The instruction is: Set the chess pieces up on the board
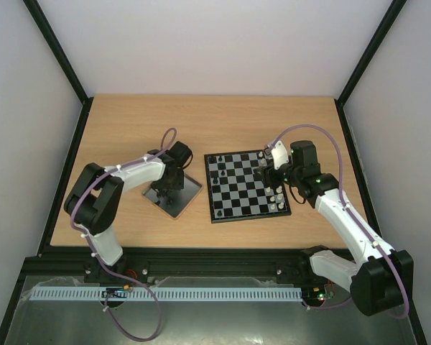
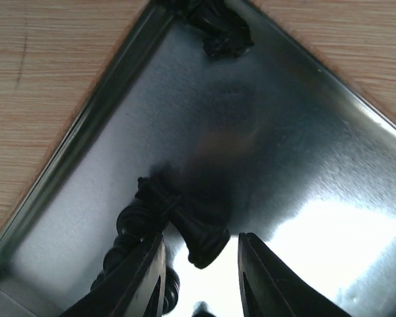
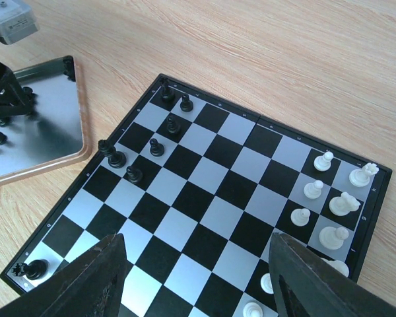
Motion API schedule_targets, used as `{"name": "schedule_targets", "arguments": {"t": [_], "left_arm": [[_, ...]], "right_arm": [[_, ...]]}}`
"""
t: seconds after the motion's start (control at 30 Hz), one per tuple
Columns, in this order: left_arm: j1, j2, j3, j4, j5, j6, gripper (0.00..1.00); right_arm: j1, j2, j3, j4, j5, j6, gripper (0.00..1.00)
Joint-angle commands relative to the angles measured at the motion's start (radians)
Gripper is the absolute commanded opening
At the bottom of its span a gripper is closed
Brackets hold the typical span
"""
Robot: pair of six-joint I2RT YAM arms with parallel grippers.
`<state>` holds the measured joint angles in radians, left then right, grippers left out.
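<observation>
The board (image 1: 243, 188) lies right of centre on the table. Several black chess pieces (image 3: 157, 146) stand along its left side and several white ones (image 3: 313, 189) along its right side. My right gripper (image 3: 198, 290) hovers open above the board's (image 3: 214, 214) near squares and holds nothing. My left gripper (image 2: 201, 277) is low over the grey tray (image 2: 303, 145). Its jaws stand apart around the base of a black piece (image 2: 201, 234) lying on its side, with a gap showing on both sides. More black pieces (image 2: 135, 221) lie beside the left finger (image 2: 142, 281).
Another black piece (image 2: 221, 30) lies in the tray's far corner. The tray (image 1: 187, 195) sits just left of the board, with my left gripper (image 1: 171, 180) above it. A black frame and pale walls border the wooden table (image 1: 201, 122).
</observation>
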<state>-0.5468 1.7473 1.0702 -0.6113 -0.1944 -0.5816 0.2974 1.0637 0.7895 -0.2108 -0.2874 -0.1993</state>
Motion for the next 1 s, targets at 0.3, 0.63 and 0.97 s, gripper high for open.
{"name": "schedule_targets", "arguments": {"t": [0.3, 0.63, 0.97], "left_arm": [[0.041, 0.105, 0.075, 0.032, 0.008, 0.031, 0.32], [0.021, 0.111, 0.053, 0.050, 0.071, 0.099, 0.20], [-0.028, 0.092, 0.018, 0.042, 0.061, 0.156, 0.20]], "right_arm": [[-0.003, -0.007, -0.016, -0.007, -0.023, -0.020, 0.61], [-0.002, 0.001, -0.018, -0.010, -0.026, -0.022, 0.61], [-0.002, 0.011, -0.017, -0.014, -0.033, -0.022, 0.61]]}}
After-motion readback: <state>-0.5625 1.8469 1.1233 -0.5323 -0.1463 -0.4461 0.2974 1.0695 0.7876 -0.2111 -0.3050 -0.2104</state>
